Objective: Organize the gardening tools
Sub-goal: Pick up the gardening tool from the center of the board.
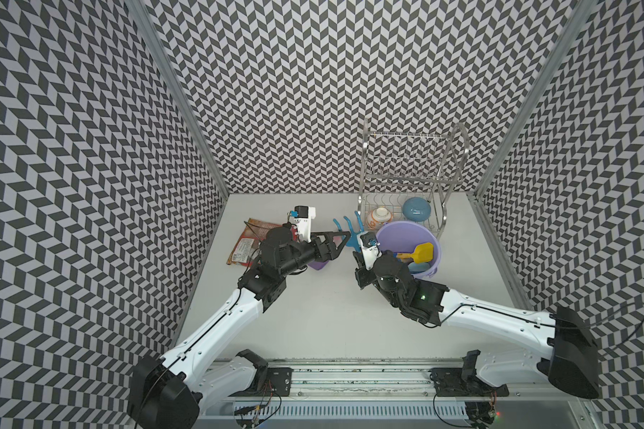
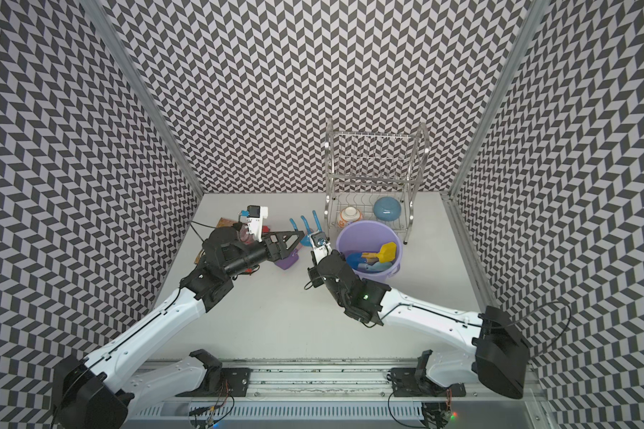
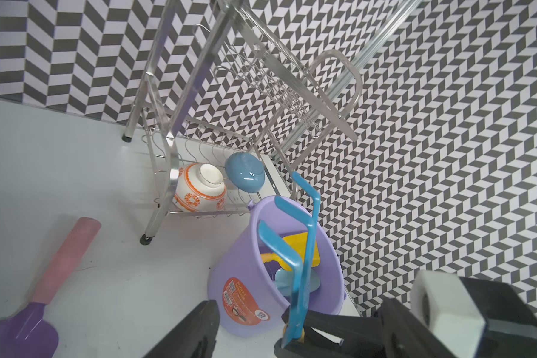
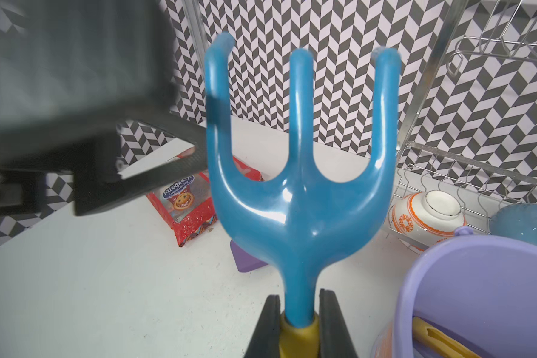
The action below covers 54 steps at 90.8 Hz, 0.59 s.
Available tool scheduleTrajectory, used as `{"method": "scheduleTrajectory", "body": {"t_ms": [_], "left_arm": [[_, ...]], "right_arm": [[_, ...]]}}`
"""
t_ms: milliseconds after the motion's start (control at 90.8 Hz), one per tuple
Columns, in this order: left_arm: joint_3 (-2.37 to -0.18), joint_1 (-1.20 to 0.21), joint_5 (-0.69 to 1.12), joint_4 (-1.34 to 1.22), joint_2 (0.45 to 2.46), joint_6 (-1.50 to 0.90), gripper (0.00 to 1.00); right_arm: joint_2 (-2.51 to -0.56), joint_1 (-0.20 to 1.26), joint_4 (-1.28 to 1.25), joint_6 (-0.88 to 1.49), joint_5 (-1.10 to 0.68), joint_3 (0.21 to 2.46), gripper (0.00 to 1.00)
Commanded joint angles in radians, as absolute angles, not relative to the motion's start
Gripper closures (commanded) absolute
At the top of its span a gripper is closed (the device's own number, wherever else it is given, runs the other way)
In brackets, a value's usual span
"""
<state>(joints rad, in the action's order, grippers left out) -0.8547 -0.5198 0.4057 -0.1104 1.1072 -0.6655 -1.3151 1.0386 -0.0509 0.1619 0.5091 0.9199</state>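
Judging from how things lie, the sorting is reckoned a little past halfway. Three tools are already seen inside the lavender bucket (image 1: 409,224): the yellow spade (image 1: 422,252), the dark blue trowel (image 2: 354,260) and the pale blue shovel (image 2: 378,267), piled together at its bottom. The blue rake (image 4: 301,201) is held in the air just beside the bucket's rim, tines upward, with the right gripper (image 4: 299,296) clamped on its yellow handle. The left gripper (image 1: 343,239) is seen with its jaws apart, close to the rake's tines. In the right wrist view one of its fingers crosses an outer tine, though whether it touches cannot be told. The purple shovel with the pink handle (image 3: 48,288) is found lying flat on the desk (image 1: 313,315) below the left arm, between the red snack packet (image 1: 244,245) and the bucket, gripped by nothing. Two tools are therefore judged to be left. The rake needs only to be carried over the rim and let go, and the purple shovel has yet to be picked up. The packet is no part of the job and may be left alone.
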Motion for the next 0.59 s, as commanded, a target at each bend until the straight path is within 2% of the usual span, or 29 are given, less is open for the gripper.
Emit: {"method": "scheduleTrajectory", "body": {"t_ms": [0, 220, 584], "left_arm": [[-0.912, -0.549, 0.414, -0.147, 1.141, -0.609, 0.24], [-0.995, -0.606, 0.416, -0.155, 1.237, -0.558, 0.43], [-1.024, -0.626, 0.401, -0.194, 1.289, -0.518, 0.81]], "right_arm": [[-1.283, 1.043, -0.137, 0.167, 0.529, 0.908, 1.0], [-1.271, 1.042, -0.145, 0.16, 0.541, 0.897, 1.0], [-1.236, 1.043, -0.16, 0.154, 0.579, 0.861, 1.0]]}}
